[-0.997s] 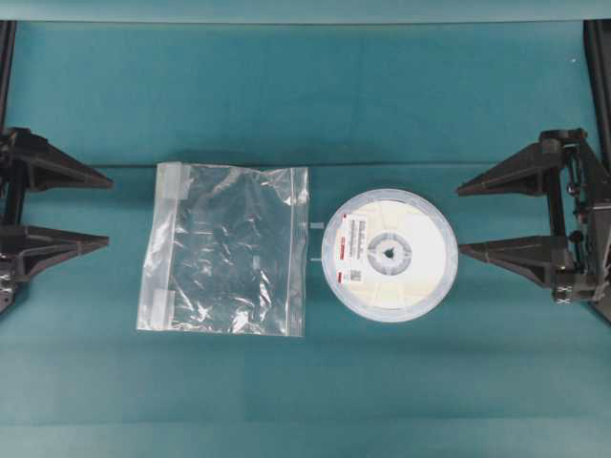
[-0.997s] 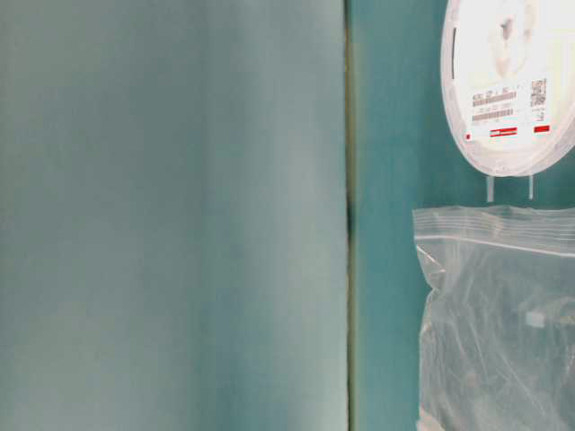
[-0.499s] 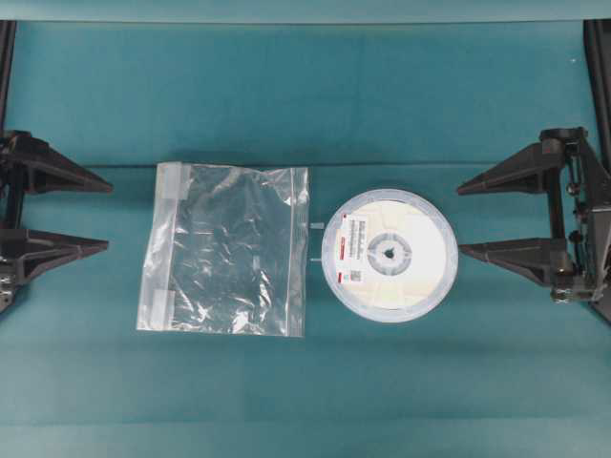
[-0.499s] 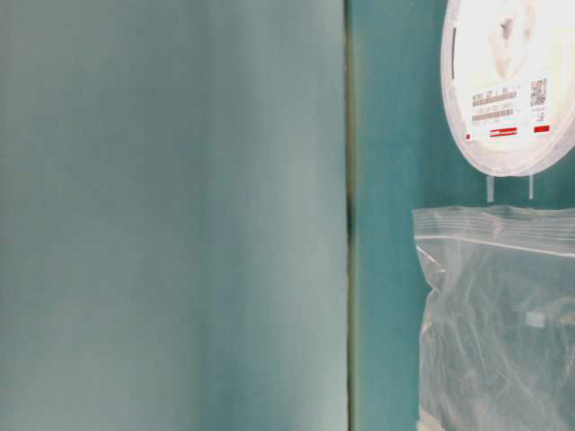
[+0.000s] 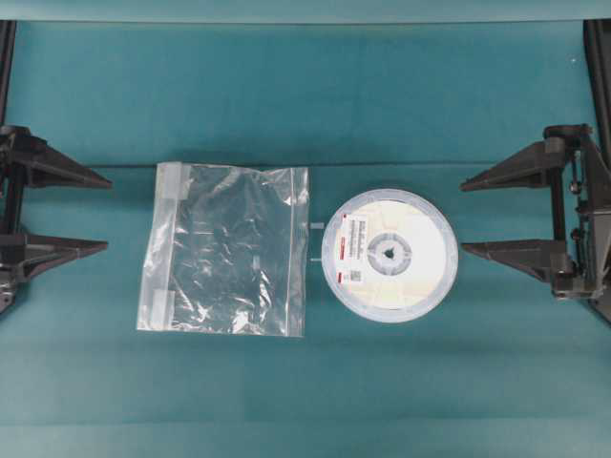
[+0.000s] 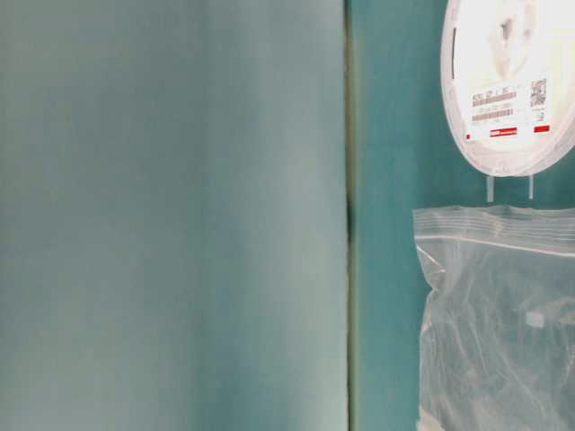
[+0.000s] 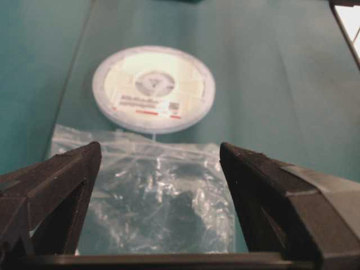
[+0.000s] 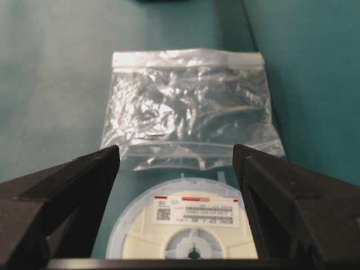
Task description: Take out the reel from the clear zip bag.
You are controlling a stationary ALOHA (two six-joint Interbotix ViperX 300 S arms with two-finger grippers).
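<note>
The reel (image 5: 389, 255), a flat white-and-cream disc with a labelled face, lies bare on the teal table, just right of the clear zip bag (image 5: 229, 250). The bag lies flat and crinkled, holding nothing I can see, its whitish zip strip on the right edge. My left gripper (image 5: 107, 215) stands open at the far left, well clear of the bag. My right gripper (image 5: 463, 219) is open too, its fingertips just off the reel's right rim. In the left wrist view the bag (image 7: 152, 197) lies between the open jaws with the reel (image 7: 153, 87) beyond. The right wrist view shows the reel (image 8: 191, 230) near, the bag (image 8: 188, 112) behind.
Two small whitish tabs (image 5: 316, 226) lie in the narrow gap between bag and reel. In the table-level view a pale teal panel (image 6: 171, 215) fills the left half, with the reel (image 6: 512, 81) and bag (image 6: 499, 323) at the right edge.
The right gripper has drawn back slightly to the right, away from the reel. Reel, bag and left gripper stay as they were.
</note>
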